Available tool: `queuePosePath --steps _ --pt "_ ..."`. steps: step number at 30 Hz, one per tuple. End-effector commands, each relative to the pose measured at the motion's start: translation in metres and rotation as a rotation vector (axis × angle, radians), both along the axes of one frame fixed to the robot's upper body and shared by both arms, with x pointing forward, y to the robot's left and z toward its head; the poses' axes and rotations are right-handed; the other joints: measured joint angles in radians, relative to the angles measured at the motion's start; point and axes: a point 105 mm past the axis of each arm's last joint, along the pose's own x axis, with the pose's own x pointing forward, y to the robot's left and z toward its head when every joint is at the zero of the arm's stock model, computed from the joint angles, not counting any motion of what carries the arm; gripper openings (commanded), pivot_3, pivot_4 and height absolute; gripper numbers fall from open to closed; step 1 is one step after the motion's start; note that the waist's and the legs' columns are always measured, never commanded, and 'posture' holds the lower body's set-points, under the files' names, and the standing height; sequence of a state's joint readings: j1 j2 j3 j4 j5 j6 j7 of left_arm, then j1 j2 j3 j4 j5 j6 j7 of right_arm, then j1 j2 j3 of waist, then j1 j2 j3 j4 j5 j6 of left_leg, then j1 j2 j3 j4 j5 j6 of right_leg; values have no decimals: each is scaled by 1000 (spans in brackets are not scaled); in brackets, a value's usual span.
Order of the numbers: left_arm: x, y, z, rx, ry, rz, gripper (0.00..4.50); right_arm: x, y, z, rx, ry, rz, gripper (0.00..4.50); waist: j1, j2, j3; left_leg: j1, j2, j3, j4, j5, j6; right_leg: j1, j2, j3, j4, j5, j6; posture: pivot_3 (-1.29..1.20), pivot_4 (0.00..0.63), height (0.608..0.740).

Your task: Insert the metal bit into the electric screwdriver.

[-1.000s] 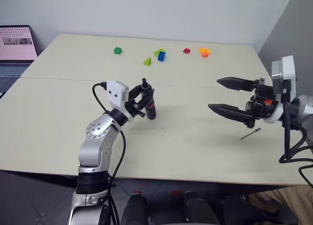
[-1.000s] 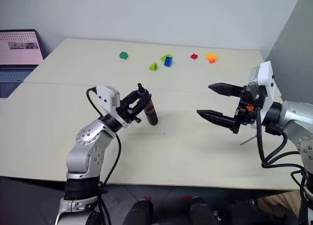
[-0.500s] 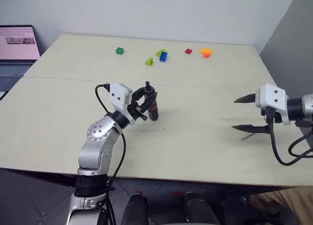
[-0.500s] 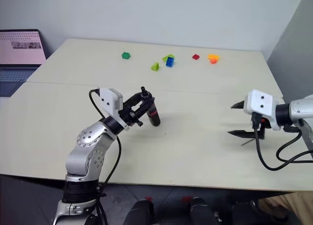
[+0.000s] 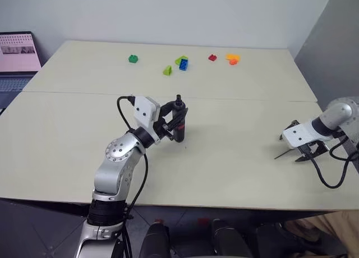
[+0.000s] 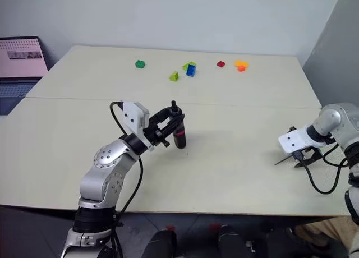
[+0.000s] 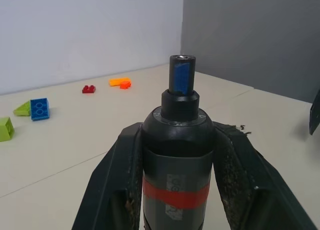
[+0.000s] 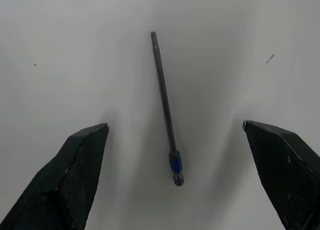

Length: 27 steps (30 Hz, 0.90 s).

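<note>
With the left gripper [image 7: 177, 190] clamped on the upright screwdriver [image 5: 179, 125] and the right gripper [image 8: 175, 135] spread wide over the bit [image 8: 165, 107] lying flat on the table [image 5: 235, 162], the thin rod risks rolling or skidding from the closing fingers.

Beige table [image 5: 235, 157], seam line across the middle. Bit [image 8: 165, 105] lies flat near the right edge. Far side: green brick [image 5: 133, 59], lime/blue bricks [image 5: 180, 63], red brick [image 5: 212, 58], orange brick [image 5: 233, 59].
</note>
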<state>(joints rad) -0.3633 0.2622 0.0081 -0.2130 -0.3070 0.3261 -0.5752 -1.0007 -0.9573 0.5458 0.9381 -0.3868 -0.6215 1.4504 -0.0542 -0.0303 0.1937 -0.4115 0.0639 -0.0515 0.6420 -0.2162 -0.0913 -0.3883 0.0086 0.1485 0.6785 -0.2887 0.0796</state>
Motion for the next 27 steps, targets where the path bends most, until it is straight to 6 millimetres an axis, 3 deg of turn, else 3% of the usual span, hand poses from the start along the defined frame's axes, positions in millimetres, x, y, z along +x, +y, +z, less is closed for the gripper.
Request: queuePosePath --steps 1,3,6,14,23,27 --pt "-5 -5 4 -8 -20 -19 1611 2 -6 0 -28 1 -7 4500 1 0 0 0 0 0 0 0 0 0 0 0 0 0 0 0 150 740" --pt "-5 -4 4 -7 -20 -16 1611 4 -5 -2 -19 5 -14 4500 0 0 0 0 0 0 0 0 0 0 0 0 0 0 0 0 150 740" --pt "-5 -3 3 -8 -21 -9 1611 6 -4 -5 -17 6 -24 3943 -1 0 0 1 0 0 0 0 0 1 0 0 0 0 0 0 150 740" --pt "-3 -2 4 -5 -23 -2 1611 9 0 -13 -7 6 -39 2174 -18 -1 0 13 0 0 0 0 0 14 0 1 -1 -2 2 0 150 740" --pt "-2 0 4 5 -29 6 1611 16 4 -14 4 -32 -48 139 -37 -1 0 14 0 0 0 0 0 15 0 2 -1 -3 5 0 150 740" --pt "0 1 5 11 -39 18 1611 18 7 -14 31 -49 -63 0 -37 -1 0 14 0 0 0 0 0 15 0 2 -1 -3 5 0 150 740"
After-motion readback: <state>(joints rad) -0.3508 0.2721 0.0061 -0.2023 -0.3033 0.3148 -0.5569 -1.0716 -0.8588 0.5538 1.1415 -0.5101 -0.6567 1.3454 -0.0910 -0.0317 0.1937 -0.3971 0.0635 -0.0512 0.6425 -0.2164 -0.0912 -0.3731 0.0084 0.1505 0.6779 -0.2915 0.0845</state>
